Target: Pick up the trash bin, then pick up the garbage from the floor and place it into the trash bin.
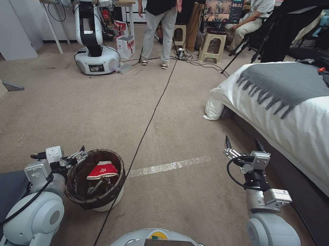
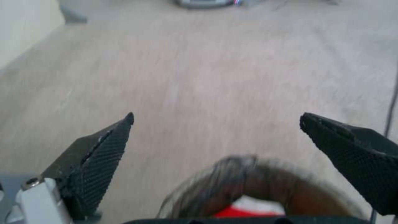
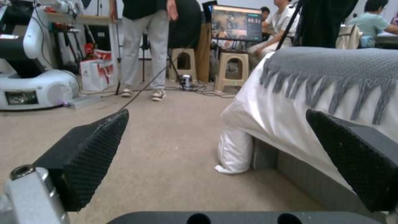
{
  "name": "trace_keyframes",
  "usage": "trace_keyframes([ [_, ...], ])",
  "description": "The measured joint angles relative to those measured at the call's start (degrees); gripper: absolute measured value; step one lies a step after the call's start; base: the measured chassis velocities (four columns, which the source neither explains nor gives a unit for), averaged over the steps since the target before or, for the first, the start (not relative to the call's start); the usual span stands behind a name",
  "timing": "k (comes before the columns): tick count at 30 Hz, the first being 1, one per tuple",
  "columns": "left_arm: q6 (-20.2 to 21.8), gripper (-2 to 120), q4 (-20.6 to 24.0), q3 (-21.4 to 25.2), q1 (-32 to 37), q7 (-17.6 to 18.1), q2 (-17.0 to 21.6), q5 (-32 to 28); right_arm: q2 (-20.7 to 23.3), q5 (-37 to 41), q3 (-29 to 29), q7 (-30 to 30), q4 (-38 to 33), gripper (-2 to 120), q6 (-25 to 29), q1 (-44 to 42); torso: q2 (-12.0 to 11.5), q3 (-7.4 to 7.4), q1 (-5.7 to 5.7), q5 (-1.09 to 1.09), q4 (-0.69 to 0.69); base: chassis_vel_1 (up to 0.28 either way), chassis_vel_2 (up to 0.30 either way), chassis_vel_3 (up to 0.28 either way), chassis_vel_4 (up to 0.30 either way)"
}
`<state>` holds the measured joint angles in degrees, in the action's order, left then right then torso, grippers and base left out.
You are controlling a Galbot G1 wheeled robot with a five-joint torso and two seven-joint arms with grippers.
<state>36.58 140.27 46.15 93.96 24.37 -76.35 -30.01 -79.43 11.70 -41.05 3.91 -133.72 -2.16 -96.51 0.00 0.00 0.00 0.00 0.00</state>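
On my head camera the trash bin [image 1: 95, 183] stands on the carpet at the lower left, just in front of my base, a white bucket with its dark crinkled bag folded over the rim. Inside it I see a red-and-white packet [image 1: 102, 170] lying on other litter that I cannot make out.

My left gripper [image 1: 79, 155] sits at the bin's far-left rim, its tips right at the bag's folded edge. From the left wrist camera its 2 fingers [image 2: 99, 155] stand wide apart, with the bin's rim [image 2: 248, 174] low between them and a patch of red and white showing inside. The fingers are not closed on anything; whether a tip touches the bag I cannot tell.

My right gripper [image 1: 245, 145] hangs above the carpet on the right side, near the foot of the bed [image 1: 305, 124], well apart from the bin. Its fingers [image 3: 87, 155] are spread wide and hold nothing; between them the right wrist camera looks across bare carpet toward the bed's white cover and the grey fringed blanket [image 3: 340, 71].

A black cable [image 1: 150, 118] runs across the floor past the bin's right side, and a strip of clear tape [image 1: 169, 166] lies on the carpet between the 2 arms.
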Motion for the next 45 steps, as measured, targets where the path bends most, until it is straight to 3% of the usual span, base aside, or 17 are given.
trace_keyframes([
  [1, -1.70, 100, 0.01, 0.24, 0.07, -2.14, 0.09, 1.44, -0.14, -0.01, 0.06, 0.04, -0.12, 100, -0.31, -0.06, 0.00, 0.00, 0.00, 0.00, 0.00, 0.000, 0.000, 0.000, 0.000],
  [2, -1.70, 100, 0.01, 0.24, 0.07, -2.14, 0.09, 1.44, -0.14, -0.01, 0.06, 0.04, -0.12, 100, -0.31, -0.06, 0.00, 0.00, 0.00, 0.00, 0.00, 0.000, 0.000, 0.000, 0.000],
  [5, -9.54, 100, -0.38, 0.69, 1.05, -9.01, -0.19, 6.74, -0.59, -0.43, 0.53, 0.52, -0.62, 100, -0.95, -0.44, 0.00, 0.00, 0.00, 0.00, 0.00, 0.000, 0.000, 0.000, 0.000],
  [6, -9.54, 100, -0.38, 0.69, 1.05, -9.01, -0.19, 6.74, -0.59, -0.43, 0.53, 0.52, -0.62, 100, -0.95, -0.44, 0.00, 0.00, 0.00, 0.00, 0.00, 0.000, 0.000, 0.000, 0.000],
  [8, -15.73, 100, -1.13, 0.81, 2.28, -13.33, -0.92, 10.60, -0.93, -0.95, 0.89, 0.65, -1.17, 100, -1.24, -0.78, 0.00, 0.00, 0.00, 0.00, 0.00, 0.000, 0.000, 0.000, 0.000],
  [9, -15.73, 100, -1.13, 0.81, 2.28, -13.33, -0.92, 10.60, -0.93, -0.95, 0.89, 0.65, -1.17, 100, -1.24, -0.78, 0.00, 0.00, 0.00, 0.00, 0.00, 0.000, 0.000, 0.000, 0.000],
  [12, -21.99, 100, -2.60, 0.96, 3.76, -16.87, -2.07, 14.56, -1.45, -1.98, 1.85, 0.88, -2.13, 100, -1.46, -1.27, 0.00, 0.00, 0.00, 0.00, 0.01, 0.000, 0.000, 0.000, 0.000],
  [15, -25.33, 100, -3.13, 0.90, 5.37, -17.99, -3.24, 16.17, -2.05, -3.36, 2.97, 1.07, -2.93, 100, -1.45, -1.97, 0.00, 0.00, 0.00, 0.00, 0.00, 0.000, 0.000, 0.000, 0.000],
  [26, -31.65, 100, -2.81, -0.72, 10.86, -16.68, -5.46, 20.93, -3.37, -8.06, 6.86, 2.75, -4.98, 100, -0.22, -4.13, 0.00, 0.00, 0.00, 0.00, 0.01, 0.000, 0.000, 0.000, 0.000],
  [45, -31.60, 100, -2.80, -1.00, 11.04, -15.97, -5.32, 21.27, -3.47, -9.54, 7.85, 4.22, -5.00, 100, -0.05, -4.23, 0.00, 0.00, 0.00, 0.00, 0.00, 0.000, 0.000, 0.000, 0.000],
])
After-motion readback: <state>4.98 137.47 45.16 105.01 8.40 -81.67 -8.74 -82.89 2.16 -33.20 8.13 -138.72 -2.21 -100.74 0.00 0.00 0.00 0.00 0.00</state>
